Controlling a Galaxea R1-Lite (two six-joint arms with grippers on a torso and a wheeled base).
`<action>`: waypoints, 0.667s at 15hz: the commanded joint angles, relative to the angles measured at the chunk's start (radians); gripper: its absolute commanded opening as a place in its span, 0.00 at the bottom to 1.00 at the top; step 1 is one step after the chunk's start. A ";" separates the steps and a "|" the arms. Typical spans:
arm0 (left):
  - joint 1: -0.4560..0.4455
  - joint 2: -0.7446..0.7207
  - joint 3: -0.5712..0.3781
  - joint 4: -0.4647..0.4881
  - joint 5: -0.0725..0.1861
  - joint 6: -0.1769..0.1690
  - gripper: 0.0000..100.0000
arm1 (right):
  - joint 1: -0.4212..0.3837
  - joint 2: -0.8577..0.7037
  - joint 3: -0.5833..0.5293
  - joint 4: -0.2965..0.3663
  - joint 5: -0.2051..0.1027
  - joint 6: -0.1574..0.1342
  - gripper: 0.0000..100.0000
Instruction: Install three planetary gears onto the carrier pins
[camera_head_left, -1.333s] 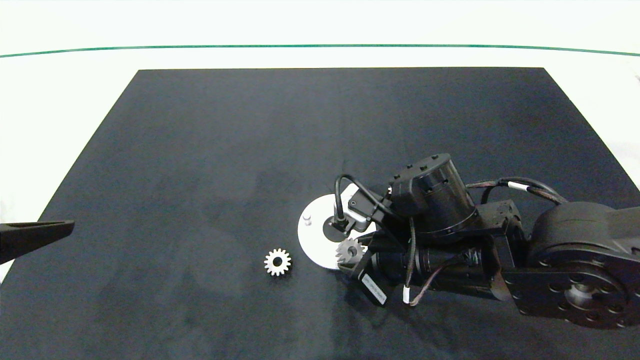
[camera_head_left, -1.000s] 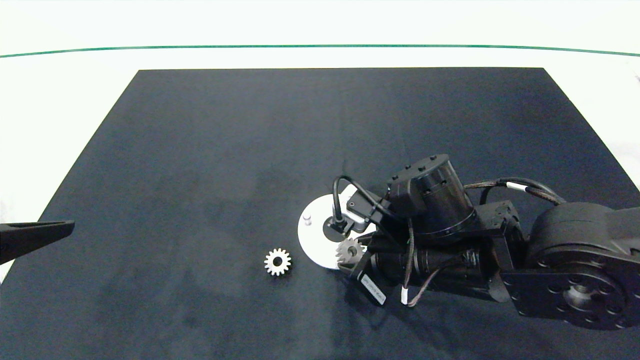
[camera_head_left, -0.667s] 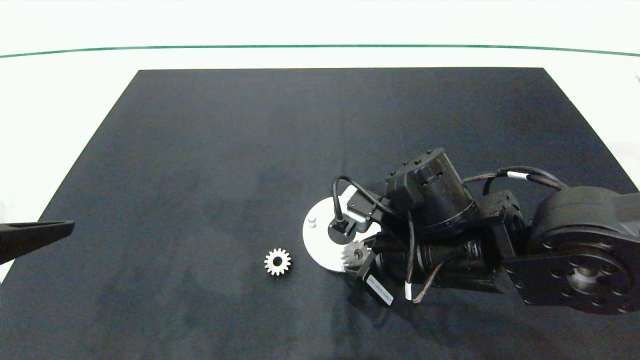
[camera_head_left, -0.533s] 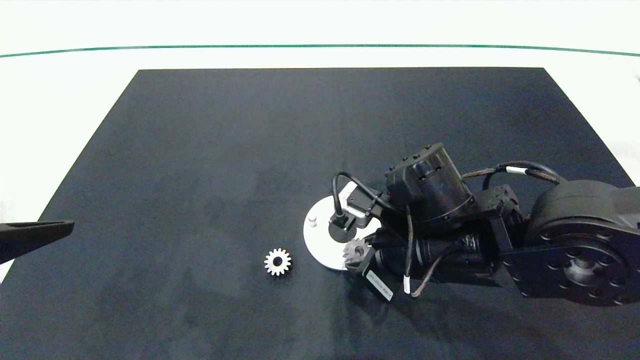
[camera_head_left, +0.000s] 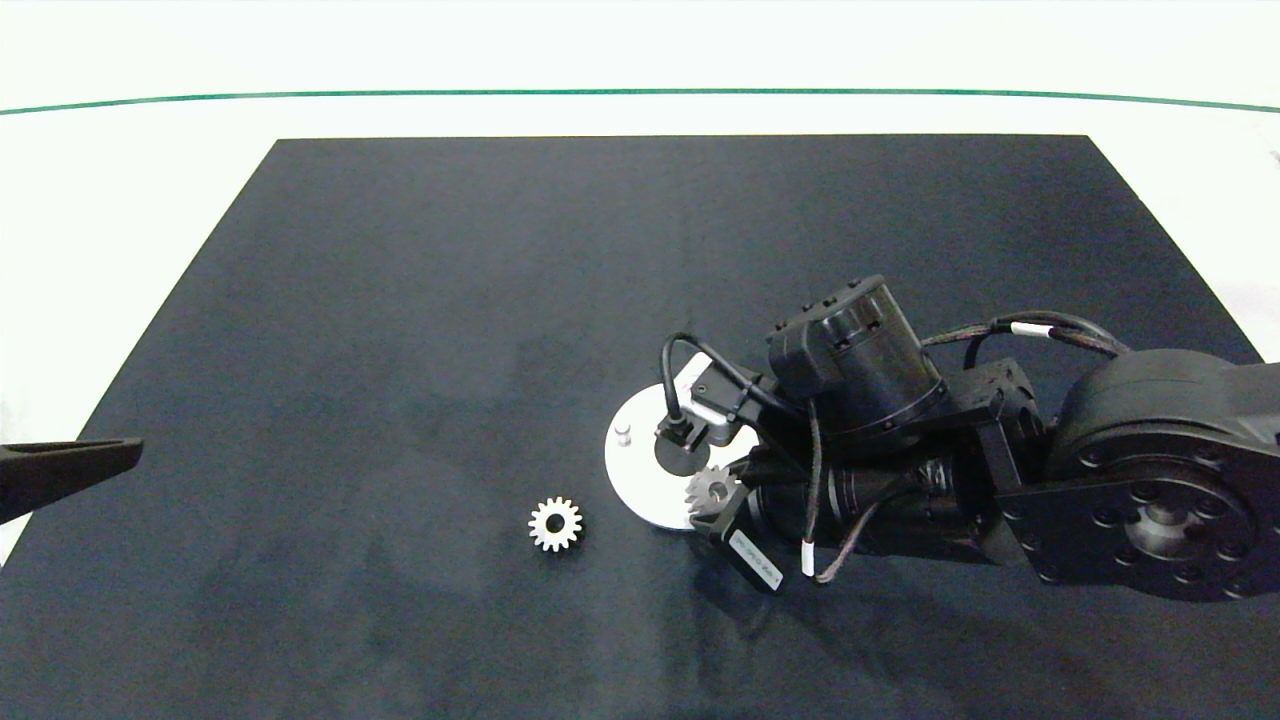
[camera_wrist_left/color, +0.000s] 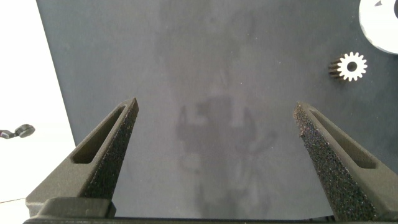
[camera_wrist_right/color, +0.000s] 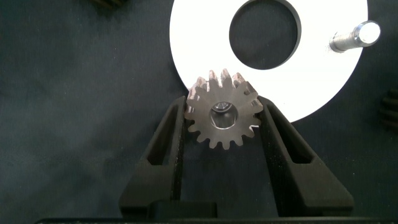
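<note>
My right gripper (camera_wrist_right/color: 222, 112) is shut on a small silver gear (camera_wrist_right/color: 222, 124), one finger on each side of its teeth. The gear lies over the near rim of the white carrier disc (camera_wrist_right/color: 199, 50), and something shiny shows in its bore. A bare upright pin (camera_wrist_right/color: 354, 35) stands across the disc's central hole. In the head view this held gear (camera_head_left: 711, 488) is at the disc's (camera_head_left: 640, 480) near right edge, the bare pin (camera_head_left: 623, 434) at its far left. A second gear (camera_head_left: 555, 524) lies flat on the mat, left of the disc. My left gripper (camera_wrist_left/color: 216, 106) hovers open at the table's left edge.
A large black mat (camera_head_left: 450, 300) covers the white table. My right arm's wrist and cables (camera_head_left: 850, 360) hide the disc's right half in the head view. A dark toothed edge (camera_wrist_right/color: 390, 109) shows just beyond the disc's rim in the right wrist view.
The right gripper and its gear shifted slightly right and away, and the disc slid a little right with them. The held gear now sits flatter. The left arm and loose gear stayed put.
</note>
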 joint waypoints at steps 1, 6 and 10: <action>0.000 0.000 -0.001 0.004 0.001 0.001 1.00 | 0.000 0.000 0.001 0.003 0.000 -0.002 0.22; 0.000 -0.003 -0.001 0.004 0.001 0.001 1.00 | -0.003 0.007 0.004 0.003 0.000 -0.001 0.22; 0.000 -0.003 -0.001 0.005 0.001 0.001 1.00 | -0.003 0.009 0.001 0.003 0.000 0.001 0.22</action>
